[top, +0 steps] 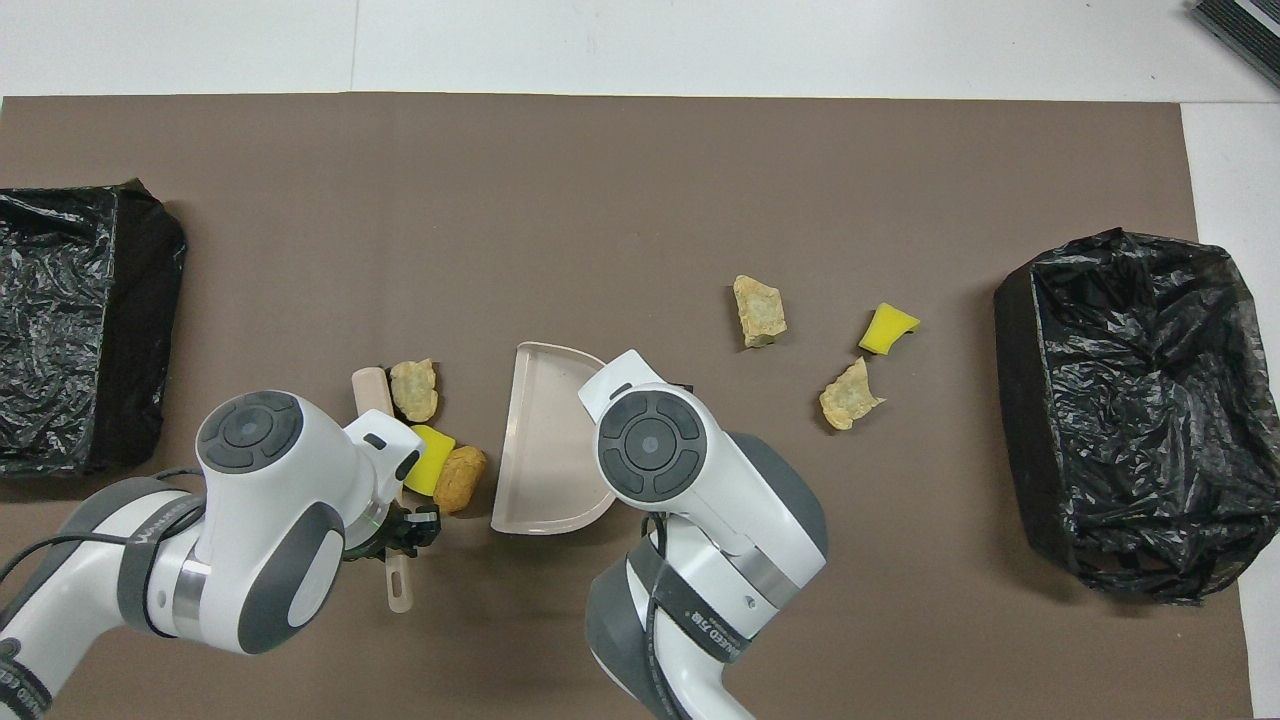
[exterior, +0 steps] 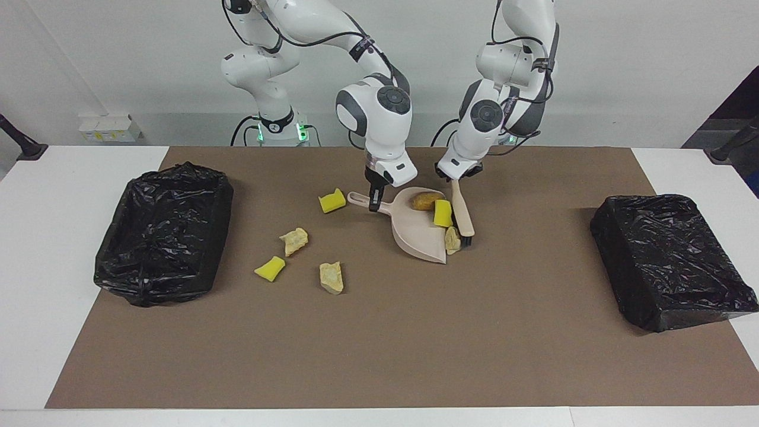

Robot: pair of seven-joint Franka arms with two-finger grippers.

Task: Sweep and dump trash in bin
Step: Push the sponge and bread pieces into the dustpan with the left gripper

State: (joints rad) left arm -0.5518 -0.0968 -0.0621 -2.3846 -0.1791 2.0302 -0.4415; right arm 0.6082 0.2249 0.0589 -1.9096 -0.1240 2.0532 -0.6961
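Three pieces of trash [exterior: 442, 213] lie at the dustpan [exterior: 417, 234] mouth, pressed by the brush [exterior: 462, 214]; four lie on the brown mat [exterior: 379, 344] toward the right arm's bin [exterior: 163, 234]. The left gripper [exterior: 455, 176] is clamped on the brush, the right gripper [exterior: 373, 204] on the dustpan handle. White desk [exterior: 41, 237] borders the mat; open mat lies farther from the robots.
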